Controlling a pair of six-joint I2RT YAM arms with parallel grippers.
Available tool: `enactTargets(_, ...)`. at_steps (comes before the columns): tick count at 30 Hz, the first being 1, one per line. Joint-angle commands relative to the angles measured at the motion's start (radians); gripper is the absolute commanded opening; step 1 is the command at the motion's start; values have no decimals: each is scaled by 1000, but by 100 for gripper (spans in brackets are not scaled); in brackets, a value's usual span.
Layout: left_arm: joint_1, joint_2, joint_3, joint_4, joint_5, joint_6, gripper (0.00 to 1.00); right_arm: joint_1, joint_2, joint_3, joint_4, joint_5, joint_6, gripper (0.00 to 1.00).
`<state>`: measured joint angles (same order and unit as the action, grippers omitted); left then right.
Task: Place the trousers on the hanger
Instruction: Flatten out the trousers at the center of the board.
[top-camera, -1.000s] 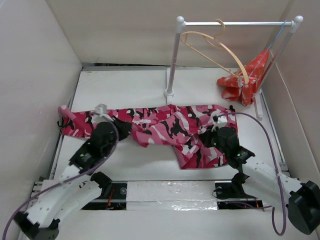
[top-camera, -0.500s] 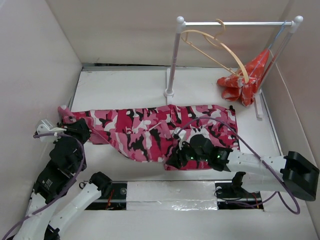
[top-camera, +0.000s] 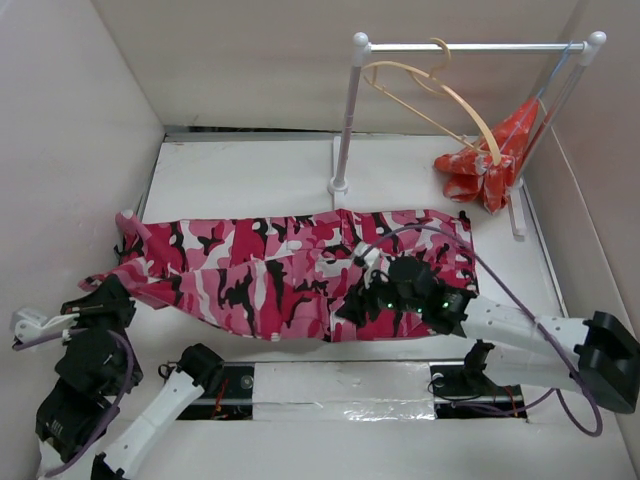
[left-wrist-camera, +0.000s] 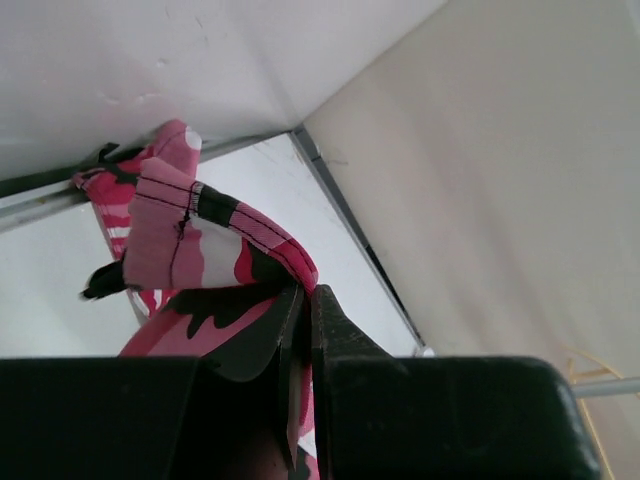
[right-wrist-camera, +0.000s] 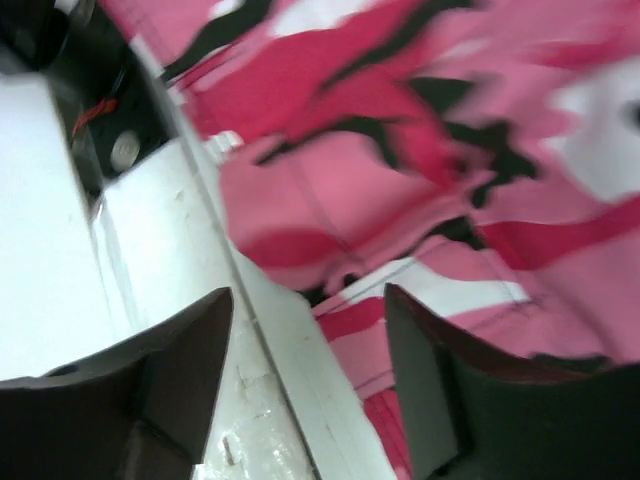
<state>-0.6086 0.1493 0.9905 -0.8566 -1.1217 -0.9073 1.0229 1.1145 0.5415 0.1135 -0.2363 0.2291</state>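
1. Pale walls box in the white bench (top-camera: 250, 180) on the left, far and right sides.
2. Trousers (top-camera: 280, 270) lie spread left to right across the bench's near half.
3. Hanger (top-camera: 430, 95) hangs bare on the far-right rail (top-camera: 470, 46), well apart from the trousers.
4. Left end effector (left-wrist-camera: 305, 300) is clamped on the trousers' left edge. Right end effector (right-wrist-camera: 305, 330) is half open over the cloth.
5. I judge this is the grasp step. Next I need the right one to pinch, then both to lift toward the hanger.

white rail (top-camera: 470, 46) w/ ball-topped posts at far right of table (top-camera: 250, 175), red-orange cloth (top-camera: 490, 160) hanging by its right post.
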Motion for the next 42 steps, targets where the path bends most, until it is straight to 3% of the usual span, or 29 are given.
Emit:
enactTargets(1,1,-24,51,59,-128,2,0,-145,-118,-9,-12,71,16,54)
enactTargets(2,-8,-22,60,77,-125,51,0,-188,-145,-23,-9,68,27,30)
enactTargets(4,-8,-11,63,172,-90,164,0,-313,-211,-66,5,52,48,10)
enactTargets(8,-8,33,63,177,-40,173,0,-476,-272,-72,-61,29,47,2)
enactTargets(10,-8,33,47,185,-30,182,0,-535,-300,-75,-110,98,52,10)
enactTargets(11,-8,29,40,195,-30,194,0,-567,-315,-81,-142,127,61,26)
enactTargets(13,-8,6,25,234,-26,228,0,-677,-360,-130,-100,167,90,44)
enactTargets(14,-8,-5,23,254,-23,246,0,-719,-367,-150,-75,164,99,58)
enactTargets(17,-8,-39,23,344,2,320,0,-863,-349,-198,-22,169,127,72)
enactTargets(20,-8,-42,17,410,52,367,0,-998,-288,-207,23,201,136,79)
enactTargets(24,-8,-36,-56,451,131,354,0,-1093,-197,-193,121,232,164,84)
enactTargets(25,-8,-37,-75,465,163,357,0,-1093,-171,-178,123,303,170,86)
enactTargets(29,-8,-48,-115,510,212,373,0,-1165,29,-17,100,290,185,88)
enactTargets(36,-8,-137,-136,579,253,435,0,-1319,341,143,81,88,199,85)
enactTargets(42,3,-198,-159,617,336,458,0,-1354,491,228,31,-58,159,80)
